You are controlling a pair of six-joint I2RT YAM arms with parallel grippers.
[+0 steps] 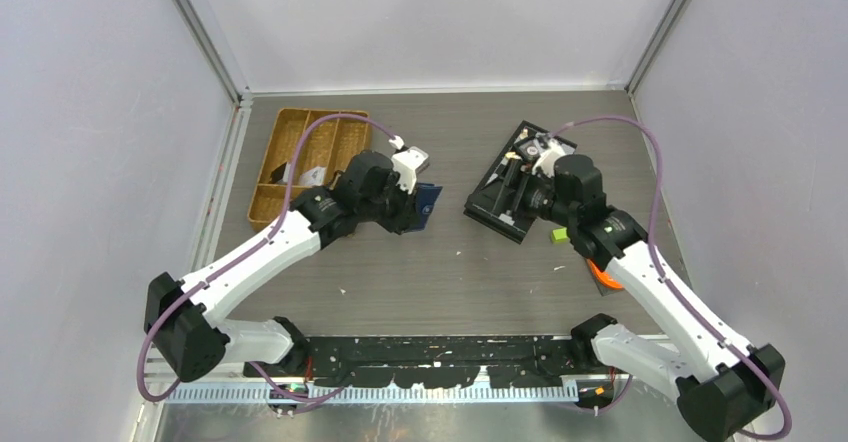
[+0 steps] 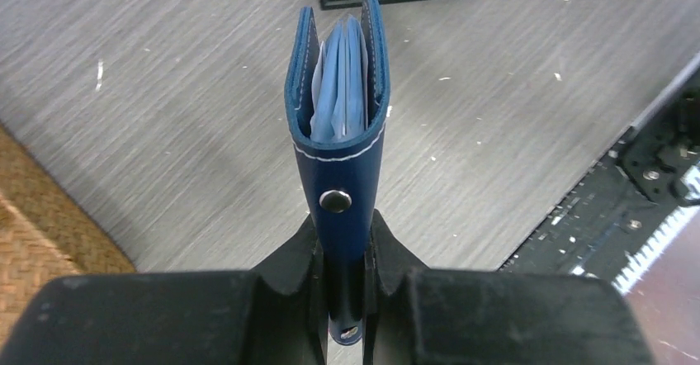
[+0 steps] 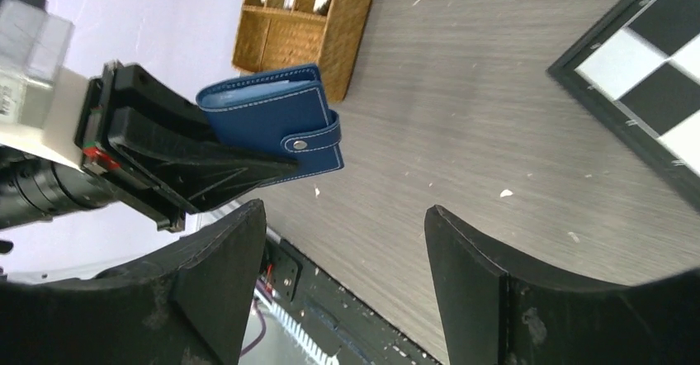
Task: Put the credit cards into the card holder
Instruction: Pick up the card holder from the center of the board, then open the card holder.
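Left fingers (image 2: pixel 289 266) around card holder (image 2: pixel 338 167) over flecked grey wood-grain table (image 2: pixel 165 92), lilac walls (image 1: pixel 450 22)

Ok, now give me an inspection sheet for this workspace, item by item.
Surface: grey wood-grain table, white specks scattered.
Job's things: card holder folded, tab snapped; credit cards not clearly seen.
Clutter: wicker tray, checkerboard, green item and orange item beside the right arm.
Grippers: left gripper shut on the card holder; right gripper open, empty.
Cables: purple cable looping along each arm.
Surroundings: pale walls, metal frame posts.
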